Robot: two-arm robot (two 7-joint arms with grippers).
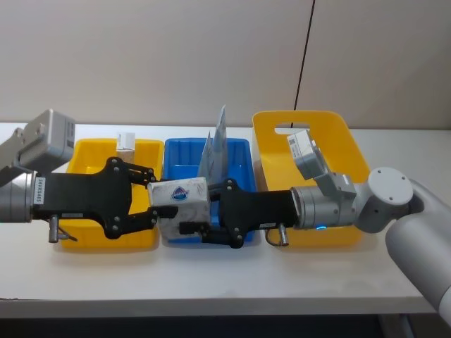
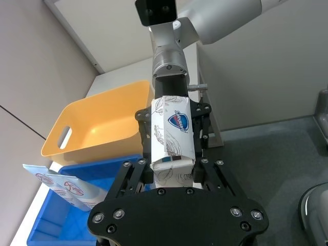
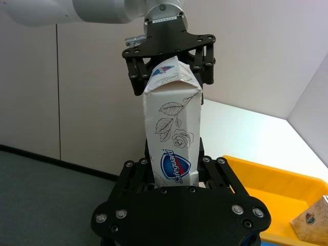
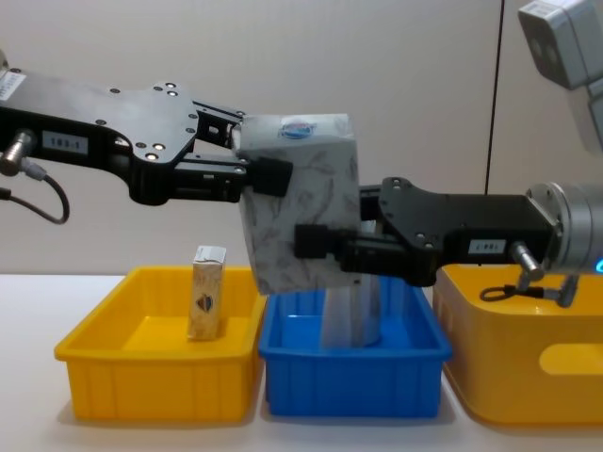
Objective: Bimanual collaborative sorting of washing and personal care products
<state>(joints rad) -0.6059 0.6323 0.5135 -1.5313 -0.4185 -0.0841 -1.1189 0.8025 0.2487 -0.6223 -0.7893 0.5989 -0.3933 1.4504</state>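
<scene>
Head view: a carton [image 1: 180,199] with leafy print and a blue emblem is held in the air over the front edge of the blue bin [image 1: 238,149]. The left gripper [image 1: 153,201] reaches it from 9 o'clock and is clamped on that end. The right gripper [image 1: 210,213] reaches it from 3 o'clock and is clamped on the other end. Slim tubes [image 1: 215,144] are stood in the blue bin, at 12 o'clock from the carton. A yellow bin [image 1: 91,151] is set at 9 o'clock from the blue bin, with a second carton [image 1: 126,141] upright in its far part. A yellow basket [image 1: 271,127] is set at 3 o'clock. All three rest on a white table [image 1: 211,274].

Left wrist view: the carton [image 2: 171,136] is gripped at its near end by the left gripper [image 2: 171,169] and at its far end by the right gripper [image 2: 174,114]. The basket [image 2: 97,128], the blue bin [image 2: 51,225] and the tubes [image 2: 56,184] are seen below.

Right wrist view: the carton [image 3: 171,138] is pinched at its near end by the right gripper [image 3: 171,177]. Its folded far end is pinched by the left gripper [image 3: 169,72]. The yellow bin [image 3: 277,200] and the second carton [image 3: 310,228] are seen below.

Chest view: the carton [image 4: 301,198] is held well above the blue bin [image 4: 349,381]. The left gripper [image 4: 254,155] is closed on it at 10 o'clock and the right gripper [image 4: 325,245] at 4 o'clock. The tubes [image 4: 349,315] are stood at 6 o'clock from it. The second carton [image 4: 207,292] is upright in the yellow bin [image 4: 151,377]. The basket [image 4: 518,377] is at 3 o'clock from the blue bin.
</scene>
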